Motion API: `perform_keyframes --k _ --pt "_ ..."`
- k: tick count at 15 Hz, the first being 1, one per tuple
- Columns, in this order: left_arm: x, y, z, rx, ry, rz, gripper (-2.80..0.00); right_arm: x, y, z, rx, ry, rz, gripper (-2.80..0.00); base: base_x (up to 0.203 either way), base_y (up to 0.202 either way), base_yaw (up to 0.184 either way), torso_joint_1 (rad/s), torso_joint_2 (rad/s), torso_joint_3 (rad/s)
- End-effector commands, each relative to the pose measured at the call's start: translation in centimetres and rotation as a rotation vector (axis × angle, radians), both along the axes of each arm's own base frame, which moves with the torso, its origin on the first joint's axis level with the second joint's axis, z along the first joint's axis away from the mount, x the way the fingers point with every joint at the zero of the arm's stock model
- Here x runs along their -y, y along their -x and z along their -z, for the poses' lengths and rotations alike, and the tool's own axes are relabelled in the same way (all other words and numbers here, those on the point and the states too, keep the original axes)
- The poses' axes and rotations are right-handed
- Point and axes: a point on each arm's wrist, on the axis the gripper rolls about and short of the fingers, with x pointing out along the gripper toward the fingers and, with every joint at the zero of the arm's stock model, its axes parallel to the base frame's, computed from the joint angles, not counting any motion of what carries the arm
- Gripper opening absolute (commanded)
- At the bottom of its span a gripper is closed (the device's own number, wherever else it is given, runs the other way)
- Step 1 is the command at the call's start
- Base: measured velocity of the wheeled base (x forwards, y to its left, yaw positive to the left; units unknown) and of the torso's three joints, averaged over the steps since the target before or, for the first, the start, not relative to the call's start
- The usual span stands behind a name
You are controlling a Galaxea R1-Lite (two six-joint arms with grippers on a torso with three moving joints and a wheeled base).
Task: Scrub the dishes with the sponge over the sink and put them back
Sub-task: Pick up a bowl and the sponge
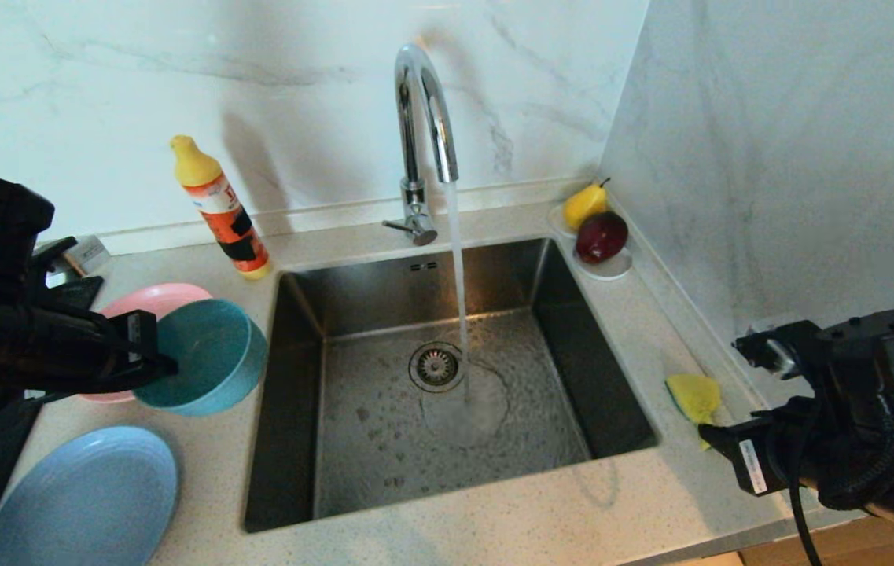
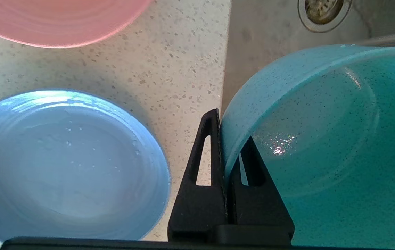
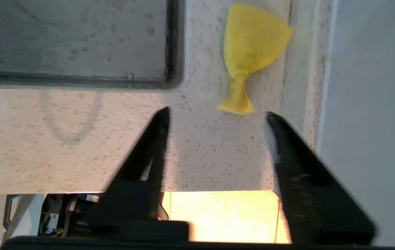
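Observation:
My left gripper [image 1: 167,365] [image 2: 227,139] is shut on the rim of the teal bowl [image 1: 211,358] [image 2: 322,146], one finger outside the wall and one inside. It holds the bowl tilted above the counter at the left edge of the sink [image 1: 352,440]. Behind the bowl lies the pink plate [image 1: 152,299] [image 2: 58,21]. The light blue plate [image 1: 85,499] [image 2: 65,163] lies at the front left, wet. On the counter right of the sink lies the yellow sponge [image 1: 694,397] [image 3: 249,55], crumpled. My right gripper [image 1: 718,436] [image 3: 217,116] is open just in front of it, holding nothing.
Water runs from the chrome tap [image 1: 423,102] into the basin near the drain [image 1: 436,365]. An orange detergent bottle [image 1: 222,212] stands at the back left. A pear [image 1: 584,204] and a dark red fruit [image 1: 601,236] sit on a white saucer [image 1: 612,269]. A marble wall closes the right side.

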Motion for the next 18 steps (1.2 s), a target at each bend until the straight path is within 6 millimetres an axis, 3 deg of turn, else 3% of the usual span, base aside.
perform_keyframes --k 1,18 --pt "0.8 -0.3 0.4 -0.018 0.001 0.024 -2.80 0.5 -0.4 1.1 -0.041 0.014 0.028 0.00 0.000 0.000 0.000 0.000 0.00 0.000" --pt "1.0 -0.8 1.3 -0.044 -0.002 0.005 -2.80 1.5 -4.8 5.7 -0.176 -0.120 0.114 0.00 0.000 0.000 0.000 0.000 0.00 0.000"
